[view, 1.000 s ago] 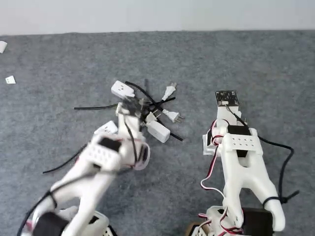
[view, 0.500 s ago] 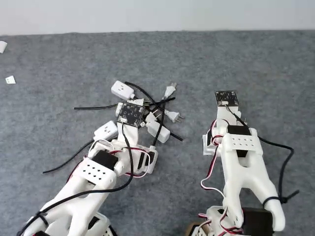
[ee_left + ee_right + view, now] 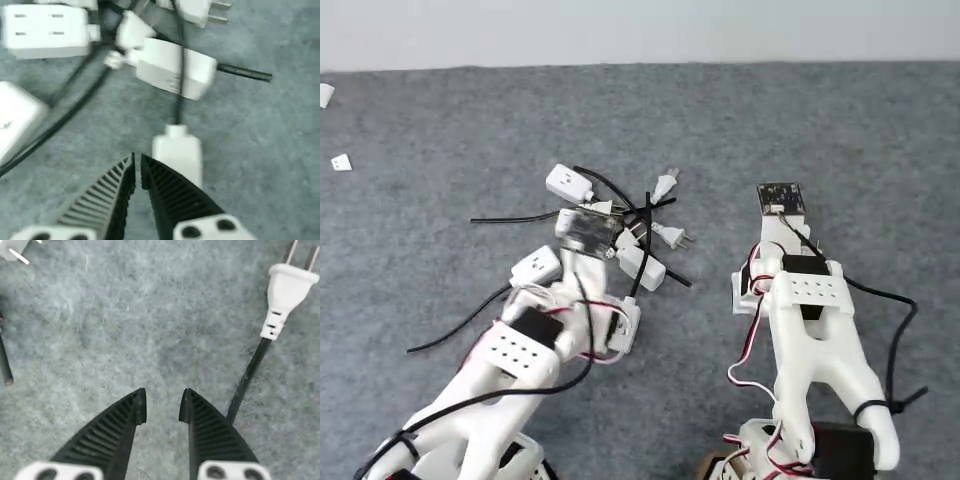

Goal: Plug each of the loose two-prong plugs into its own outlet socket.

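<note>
On a gray felt-covered table [image 3: 840, 130], a tangle of white outlets, white two-prong plugs and black cords [image 3: 510, 217] lies left of centre in the high view. One outlet block [image 3: 568, 181] sits at the far side of the tangle. A second outlet block [image 3: 537, 265] sits at the near left, and a tilted block [image 3: 642, 266] lies at the near right. Two loose plugs lie on the right side of the tangle, a far plug [image 3: 665, 185] and a near plug [image 3: 672, 236] whose prongs point right; neither is in a socket. The left arm's wrist is over the middle of the tangle. In the left wrist view, the left gripper [image 3: 137, 161] is low over the table with its fingers nearly together, only a sliver between them, holding nothing. A white outlet block [image 3: 178, 152] lies just beside one finger, and its cord crosses over the tilted block [image 3: 172, 70]. The right arm stands well apart to the right. In the right wrist view, the right gripper [image 3: 162, 407] has its fingers parted by a moderate gap over bare table, holding nothing. A white plug [image 3: 287, 285] with a black cord lies near it on one side.
</note>
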